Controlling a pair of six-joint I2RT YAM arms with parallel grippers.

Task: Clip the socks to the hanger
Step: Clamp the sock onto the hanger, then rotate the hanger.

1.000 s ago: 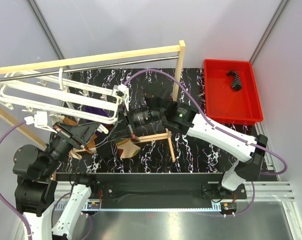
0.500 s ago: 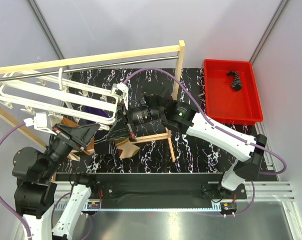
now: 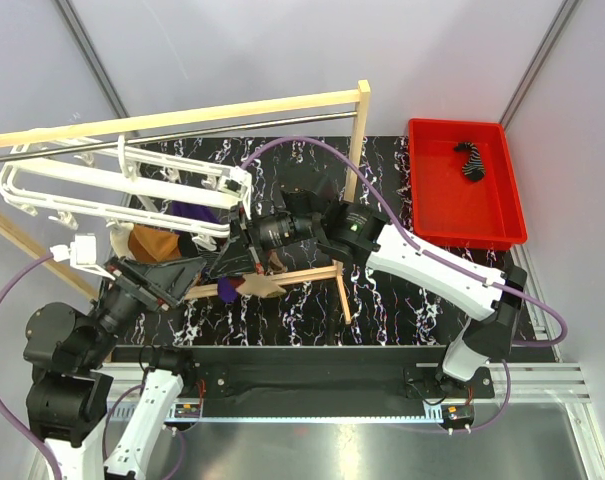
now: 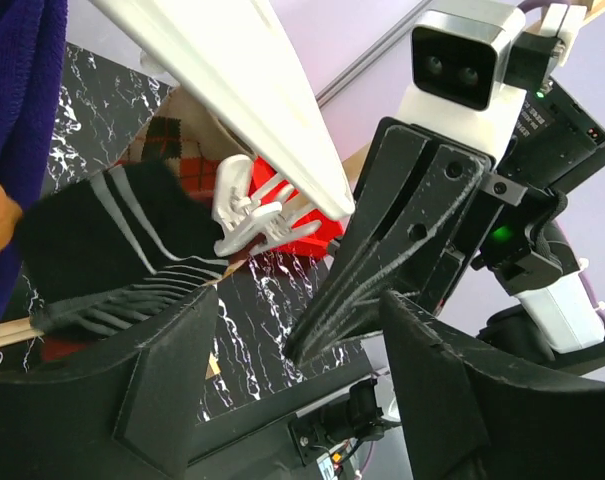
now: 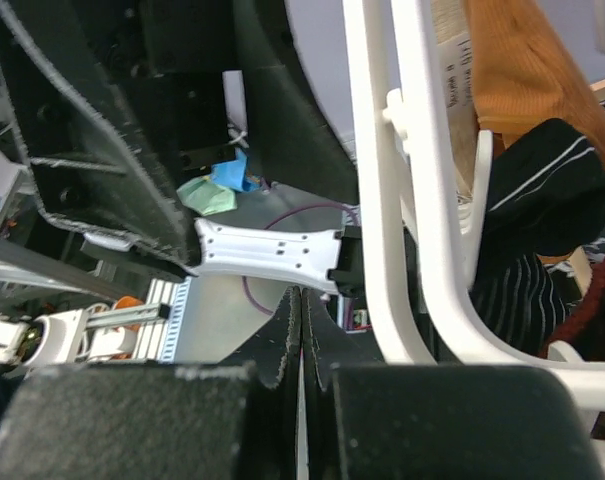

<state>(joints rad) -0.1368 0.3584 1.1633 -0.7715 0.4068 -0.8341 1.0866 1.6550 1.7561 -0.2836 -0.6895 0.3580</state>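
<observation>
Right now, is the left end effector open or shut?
Open. The left end effector shows its fingers wide apart in the wrist view, gripping nothing.

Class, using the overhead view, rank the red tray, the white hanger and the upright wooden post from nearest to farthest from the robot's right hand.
From the right hand:
1. white hanger, just to its left.
2. wooden post, behind it and to the right.
3. red tray, at the far right corner.
</observation>
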